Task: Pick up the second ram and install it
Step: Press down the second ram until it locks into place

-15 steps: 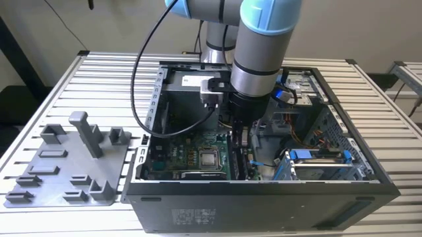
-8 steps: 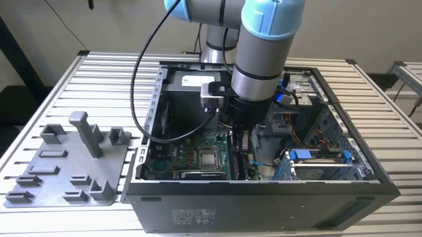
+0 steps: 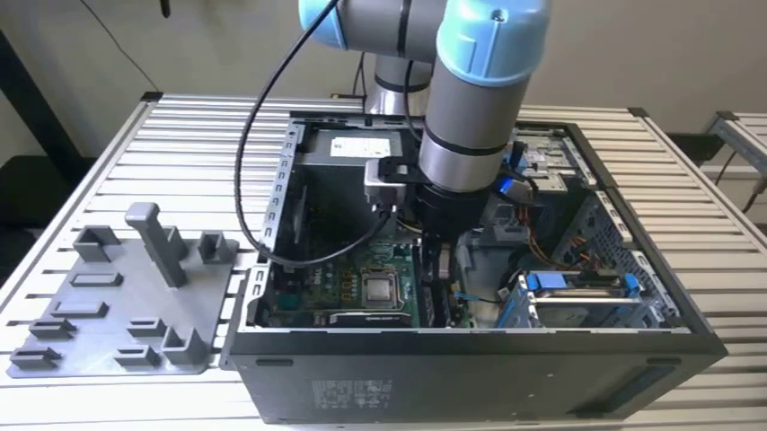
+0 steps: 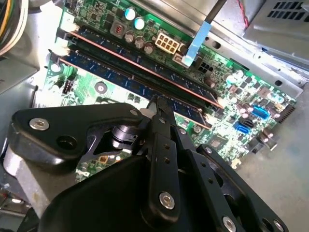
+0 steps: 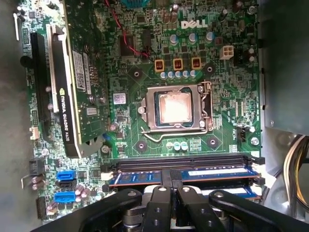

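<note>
Black gripper [image 4: 155,104] fingers, closed together, press on the second ram [image 5: 193,174] seated upright in its motherboard [image 5: 203,87] slot near the board's edge, beside another stick [image 4: 140,60], likely to seat it.

Grey arm [image 3: 473,99] w/ blue joint caps, black cable; black screwed claw [image 4: 155,104].

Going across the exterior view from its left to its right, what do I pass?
Grey fixture tray with upright posts → black cable → processor socket on the motherboard → robot arm reaching into the open case → blue-tabbed drive cage.
</note>
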You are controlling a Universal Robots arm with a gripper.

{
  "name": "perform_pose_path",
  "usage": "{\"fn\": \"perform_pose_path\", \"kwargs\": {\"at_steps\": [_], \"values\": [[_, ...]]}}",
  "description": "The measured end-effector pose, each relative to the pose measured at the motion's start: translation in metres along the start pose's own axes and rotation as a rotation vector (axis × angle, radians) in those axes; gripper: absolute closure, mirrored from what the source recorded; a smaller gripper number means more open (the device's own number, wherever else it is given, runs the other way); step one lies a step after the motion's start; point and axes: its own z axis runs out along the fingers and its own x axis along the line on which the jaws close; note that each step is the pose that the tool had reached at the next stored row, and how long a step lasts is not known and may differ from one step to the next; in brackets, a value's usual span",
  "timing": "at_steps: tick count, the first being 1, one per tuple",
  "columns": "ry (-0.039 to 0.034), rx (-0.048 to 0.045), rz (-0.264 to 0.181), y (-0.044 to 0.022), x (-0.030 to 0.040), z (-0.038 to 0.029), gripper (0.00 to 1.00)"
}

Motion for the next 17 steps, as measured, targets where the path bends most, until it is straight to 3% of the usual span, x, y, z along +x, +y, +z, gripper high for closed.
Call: {"fn": "perform_pose_path", "kwargs": {"at_steps": [6, 8, 9, 12, 17], "values": [[0.0017, -0.0003, 0.0, 0.0, -0.0002, 0.0104, 0.89], [0.0031, -0.0006, 0.0, -0.0001, -0.0005, 0.011, 0.89], [0.0045, -0.001, 0.0, -0.0001, -0.0008, 0.0092, 0.89], [-0.0031, 0.0005, 0.0, 0.0, -0.0006, 0.0037, 0.89], [-0.0001, 0.0, 0.0, 0.0001, 0.0004, -0.0143, 0.89]]}}
